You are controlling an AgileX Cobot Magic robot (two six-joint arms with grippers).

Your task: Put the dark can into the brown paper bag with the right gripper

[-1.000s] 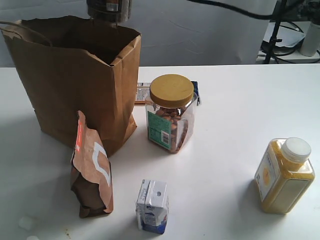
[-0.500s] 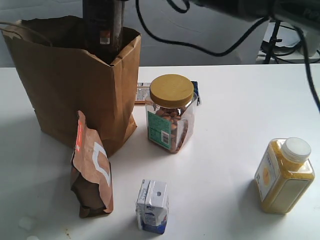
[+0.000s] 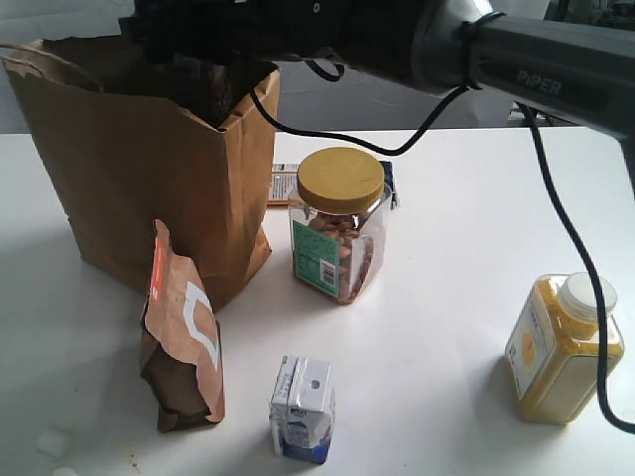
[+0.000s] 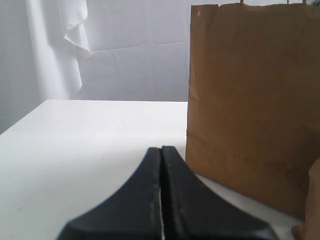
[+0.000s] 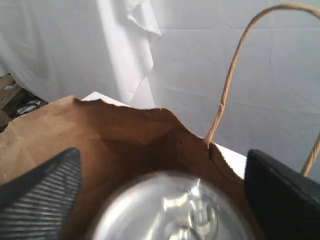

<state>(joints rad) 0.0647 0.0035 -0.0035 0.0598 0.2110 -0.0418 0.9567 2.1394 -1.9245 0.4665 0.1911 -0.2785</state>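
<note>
The brown paper bag (image 3: 149,178) stands open at the back left of the white table. My right gripper (image 3: 213,84) has reached across and dips into the bag's mouth. In the right wrist view, the dark can (image 5: 170,210) shows only its silver pull-tab lid. The lid is blurred and sits inside the bag (image 5: 125,130), between the two spread fingers of the right gripper (image 5: 162,160). The fingers look blurred and stand just clear of the lid's rim. The left gripper (image 4: 161,150) is shut on nothing, well above the table beside the bag (image 4: 250,100).
A yellow-lidded nut jar (image 3: 339,223) stands right of the bag, with a flat box (image 3: 283,183) behind it. A folded brown pouch (image 3: 184,337) leans at the bag's front. A small carton (image 3: 303,409) stands at the front and a yellow bottle (image 3: 564,347) at the right.
The right arm has come down over the bag, taking the can from above the rim into the mouth. The can's label no longer shows in the exterior view.
</note>
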